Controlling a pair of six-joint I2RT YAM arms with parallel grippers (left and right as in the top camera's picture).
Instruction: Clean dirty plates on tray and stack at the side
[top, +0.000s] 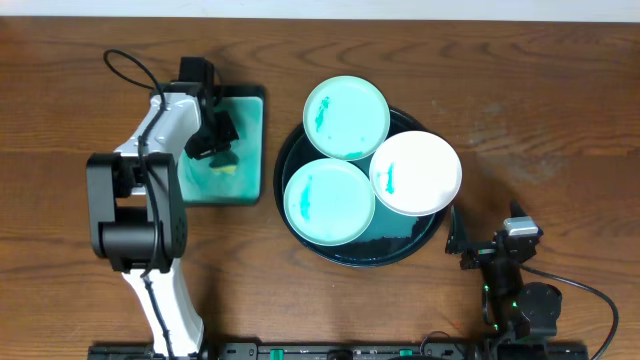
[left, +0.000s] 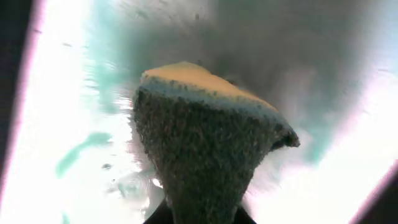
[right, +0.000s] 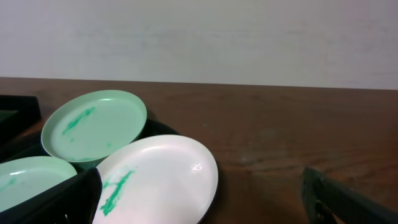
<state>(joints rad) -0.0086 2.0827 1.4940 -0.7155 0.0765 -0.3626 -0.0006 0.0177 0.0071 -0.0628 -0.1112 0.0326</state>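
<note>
Overhead shows the left gripper (top: 214, 138) poised over the rectangular teal tray (top: 250, 130), its jaws pressed onto the sponge (left: 205, 137). The left wrist view agrees: the sponge is pinched narrow at its base and flares out to a yellow top above wet teal.

From this tool the plates lie to its right, across the rectangular tray's raised edge and the black rim of the round tray (top: 390, 242). The far mint plate (top: 346, 118) and the near mint plate (top: 329, 203) are closest to the sponge, about equally. The white plate (top: 416, 172) sits beyond them and overhangs the round tray's right rim. Each plate carries a teal smear on its left half, the side facing the sponge.

The right gripper (top: 465, 245) hangs just beside the white plate, fingers spread wide with nothing between them. It looks better placed to steady or lift that one. Nothing else stands between sponge and plates.
</note>
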